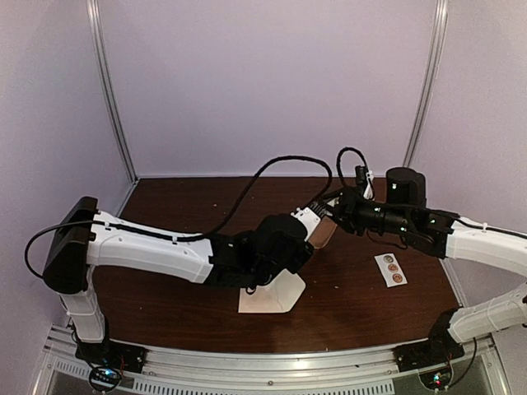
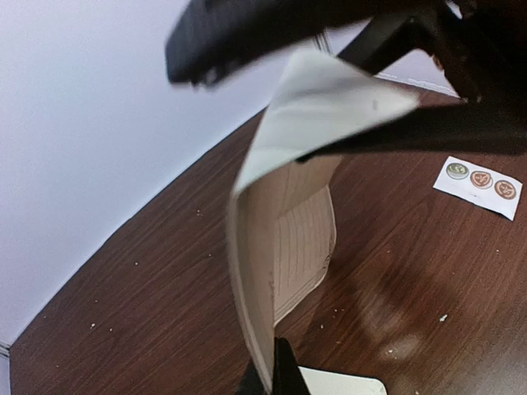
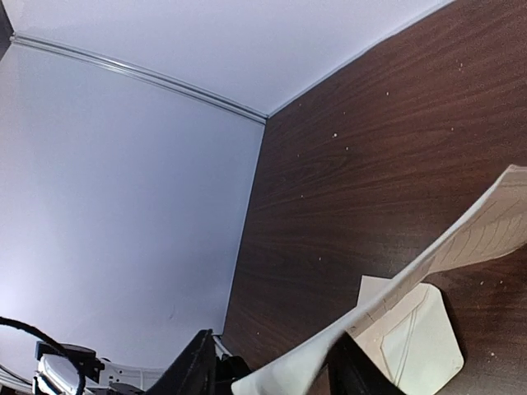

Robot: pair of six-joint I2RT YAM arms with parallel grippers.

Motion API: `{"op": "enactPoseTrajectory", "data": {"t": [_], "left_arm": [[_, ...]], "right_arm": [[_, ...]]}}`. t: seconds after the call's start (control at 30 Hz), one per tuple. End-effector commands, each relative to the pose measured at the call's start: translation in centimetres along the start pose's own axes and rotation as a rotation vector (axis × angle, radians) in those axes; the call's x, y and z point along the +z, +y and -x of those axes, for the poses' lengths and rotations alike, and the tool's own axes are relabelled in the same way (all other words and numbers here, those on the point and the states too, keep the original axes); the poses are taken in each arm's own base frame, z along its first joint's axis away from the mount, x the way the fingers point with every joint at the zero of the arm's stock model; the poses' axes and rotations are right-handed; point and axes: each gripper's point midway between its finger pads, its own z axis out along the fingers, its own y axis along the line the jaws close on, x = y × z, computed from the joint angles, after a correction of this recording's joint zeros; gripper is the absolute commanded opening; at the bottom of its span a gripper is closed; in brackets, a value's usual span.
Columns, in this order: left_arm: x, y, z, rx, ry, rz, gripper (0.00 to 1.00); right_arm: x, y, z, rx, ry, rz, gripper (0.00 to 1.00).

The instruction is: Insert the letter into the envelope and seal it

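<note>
My left gripper [image 1: 311,220] is shut on the bottom edge of the cream-tan letter [image 1: 324,234] and holds it upright above the table; in the left wrist view the letter stands partly unfolded, showing its lined side, above that gripper [image 2: 272,374]. Its pale folded end lies between the spread fingers of my right gripper [image 1: 336,210], resting against one of them. In the right wrist view the letter [image 3: 461,243] runs from the gripper [image 3: 276,370] toward the right. The off-white open envelope [image 1: 272,296] lies flat on the table under the left arm and shows in both wrist views [image 2: 346,385] [image 3: 420,337].
A white strip with three round stickers [image 1: 390,269] lies on the dark wooden table [image 1: 181,280] to the right, also in the left wrist view [image 2: 479,185]. Pale walls close in the back and both sides.
</note>
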Motion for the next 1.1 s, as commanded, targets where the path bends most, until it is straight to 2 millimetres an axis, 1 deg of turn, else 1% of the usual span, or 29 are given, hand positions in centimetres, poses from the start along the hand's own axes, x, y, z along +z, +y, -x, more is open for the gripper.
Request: {"op": "enactPoseTrajectory", "data": {"t": [0.0, 0.07, 0.13, 0.23, 0.3, 0.37, 0.43, 0.53, 0.63, 0.67, 0.73, 0.93, 1.07], "left_arm": [[0.3, 0.7, 0.2, -0.100, 0.026, -0.064, 0.00], [-0.1, 0.8, 0.4, -0.144, 0.018, -0.129, 0.00], [-0.8, 1.0, 1.3, -0.200, -0.002, -0.209, 0.00], [-1.8, 1.3, 2.5, -0.257, -0.019, -0.319, 0.00], [-2.4, 1.9, 2.9, -0.296, -0.015, -0.371, 0.00], [-3.1, 2.7, 3.3, -0.330, -0.006, -0.421, 0.00], [-4.3, 2.8, 3.6, -0.349, -0.004, -0.489, 0.00], [-6.1, 3.3, 4.2, -0.362, -0.004, -0.581, 0.00], [-7.5, 4.2, 4.3, -0.392, 0.028, -0.672, 0.00], [-7.8, 4.4, 4.1, -0.396, 0.045, -0.700, 0.00], [-8.6, 4.4, 3.6, -0.379, 0.081, -0.738, 0.00], [-11.2, 3.9, 1.9, -0.275, 0.132, -0.824, 0.00], [-12.4, 4.0, 1.9, -0.254, 0.124, -0.855, 0.00]], "right_arm": [[-3.1, 2.7, 3.5, -0.060, -0.127, 0.038, 0.53], [-4.4, 2.6, 4.8, -0.091, -0.178, 0.013, 0.59], [-5.6, 1.7, 5.5, -0.127, -0.209, -0.053, 0.64], [-7.0, 1.8, 6.1, -0.231, -0.232, -0.096, 0.72], [-7.5, 2.4, 5.7, -0.329, -0.198, -0.097, 0.78], [-7.7, 3.0, 4.8, -0.424, -0.134, -0.094, 0.82], [-8.0, 3.0, 4.1, -0.499, -0.079, -0.111, 0.85], [-8.6, 2.8, 3.4, -0.589, -0.027, -0.132, 0.89], [-9.3, 3.7, 2.8, -0.657, 0.002, -0.096, 0.94], [-9.4, 4.1, 2.5, -0.675, 0.013, -0.074, 0.97], [-9.5, 4.6, 2.2, -0.707, 0.028, -0.046, 0.99], [-9.3, 4.9, 2.1, -0.770, 0.053, -0.041, 1.00], [-8.4, 4.8, 0.3, -0.765, 0.159, 0.016, 1.00]]}}
